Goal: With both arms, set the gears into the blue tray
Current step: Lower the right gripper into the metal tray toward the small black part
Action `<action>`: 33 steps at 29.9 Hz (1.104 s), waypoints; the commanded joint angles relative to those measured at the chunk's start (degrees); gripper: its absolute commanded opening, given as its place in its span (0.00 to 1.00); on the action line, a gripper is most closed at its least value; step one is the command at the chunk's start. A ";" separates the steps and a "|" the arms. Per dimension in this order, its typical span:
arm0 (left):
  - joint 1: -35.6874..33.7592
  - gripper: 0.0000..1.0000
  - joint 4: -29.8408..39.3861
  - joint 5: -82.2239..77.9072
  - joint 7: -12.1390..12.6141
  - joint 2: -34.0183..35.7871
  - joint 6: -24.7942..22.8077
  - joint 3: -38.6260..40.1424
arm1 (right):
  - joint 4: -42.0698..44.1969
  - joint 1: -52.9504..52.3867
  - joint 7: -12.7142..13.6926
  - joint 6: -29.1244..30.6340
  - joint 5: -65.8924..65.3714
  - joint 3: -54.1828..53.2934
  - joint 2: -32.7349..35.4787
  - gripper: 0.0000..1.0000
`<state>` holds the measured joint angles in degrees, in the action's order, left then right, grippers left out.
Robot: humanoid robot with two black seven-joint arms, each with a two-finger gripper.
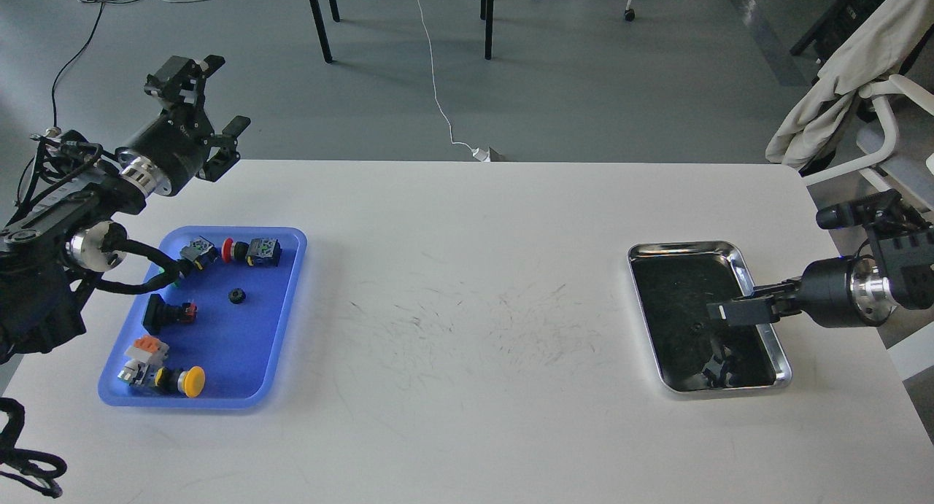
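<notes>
One small black gear (236, 295) lies in the middle of the blue tray (241, 351) at the table's left. My left gripper (219, 95) hangs open and empty above the table's back left corner, beyond the tray. Low over the dark inside of the silver tray (779, 349) at the right reaches my right gripper (722, 313). It is seen side-on, so its fingers cannot be told apart. A faint dark speck (697, 327) sits just below its tip, too dim to identify.
Several coloured push-button switches (252, 251) lie in the blue tray along its back and left sides, one with a yellow cap (193, 381) at the front. A white chair with cloth (839, 74) stands off the table's right back corner.
</notes>
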<state>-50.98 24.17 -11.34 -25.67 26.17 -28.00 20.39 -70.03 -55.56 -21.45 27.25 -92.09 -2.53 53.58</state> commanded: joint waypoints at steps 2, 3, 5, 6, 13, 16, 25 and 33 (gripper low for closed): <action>0.00 0.99 0.00 0.18 0.01 0.02 0.00 0.17 | 1.65 -2.00 -0.35 -0.01 -4.58 3.40 -2.07 0.90; 0.00 0.99 0.00 0.18 0.01 0.02 0.00 0.17 | 1.82 -2.44 -0.52 -0.01 -5.20 4.10 -2.43 0.90; 0.00 0.99 0.00 0.18 0.01 0.11 0.00 0.26 | 2.61 -3.76 -0.61 -0.01 -9.48 6.82 -3.31 0.90; 0.00 0.99 0.00 0.18 -0.08 0.11 0.00 0.26 | 2.61 -4.81 -0.70 -0.01 -10.99 7.70 -3.66 0.90; 0.00 0.99 0.00 0.18 -0.52 0.11 0.00 0.35 | 5.08 -9.30 -2.46 -0.01 -12.24 11.40 -6.99 0.90; 0.09 0.99 0.00 0.18 -0.52 0.11 0.00 0.26 | 5.08 -10.09 -2.72 -0.01 -12.15 11.84 -7.79 0.89; 0.26 0.99 -0.09 0.18 -0.61 0.20 0.00 0.35 | 4.99 -10.18 -5.01 0.08 -12.41 15.09 -10.07 0.87; 0.26 0.99 -0.09 0.44 -0.61 0.20 0.00 0.44 | 6.48 -10.88 -5.01 -0.01 -12.59 16.94 -11.65 0.85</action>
<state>-50.72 24.08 -11.02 -26.28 26.38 -28.00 20.78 -64.47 -66.24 -26.45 27.31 -104.63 13.57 42.59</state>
